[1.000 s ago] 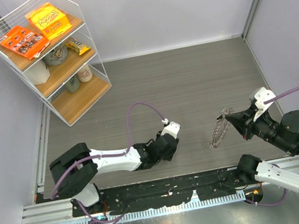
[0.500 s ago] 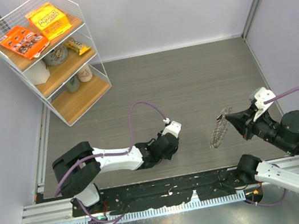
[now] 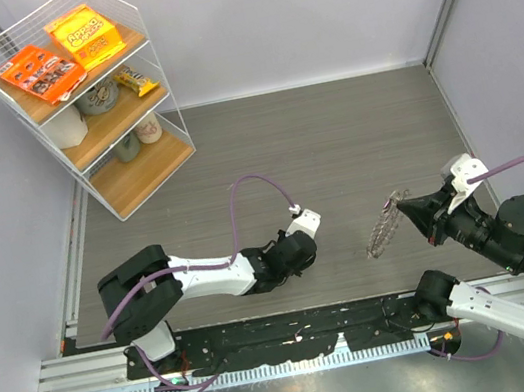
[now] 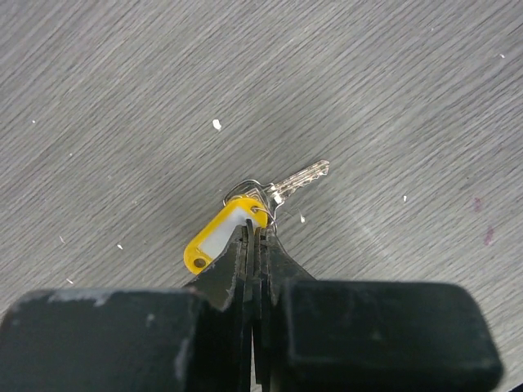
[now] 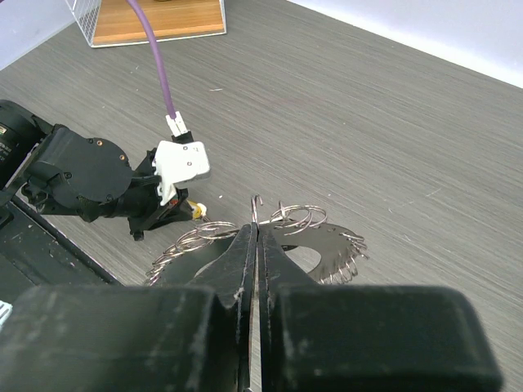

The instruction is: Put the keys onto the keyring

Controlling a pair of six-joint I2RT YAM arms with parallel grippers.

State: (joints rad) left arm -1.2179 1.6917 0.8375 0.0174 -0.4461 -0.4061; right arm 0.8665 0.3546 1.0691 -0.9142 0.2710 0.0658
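Observation:
The plain silver key with the yellow tag lies flat on the grey table. My left gripper [image 4: 255, 227] is shut, its tips pinching the head end by the small wire loop; from above it [image 3: 291, 258] hides the key. A yellow speck of the tag [image 5: 197, 210] shows under it in the right wrist view. A ring joins the key to the tag. My right gripper [image 5: 257, 230] is shut on the keyring [image 5: 327, 237], a floppy silvery loop of wire rings that hangs off the tips [image 3: 381, 226] above the table, right of the left gripper.
A wire shelf rack [image 3: 82, 96] with snack boxes and jars stands at the back left. The left arm's purple cable [image 3: 260, 182] loops over the table. A metal rail [image 3: 268, 342] runs along the near edge. Walls close the back and sides.
My left gripper has crept a little to the right along the table, its cable loop shifting with it. The right gripper and keyring have hardly moved.

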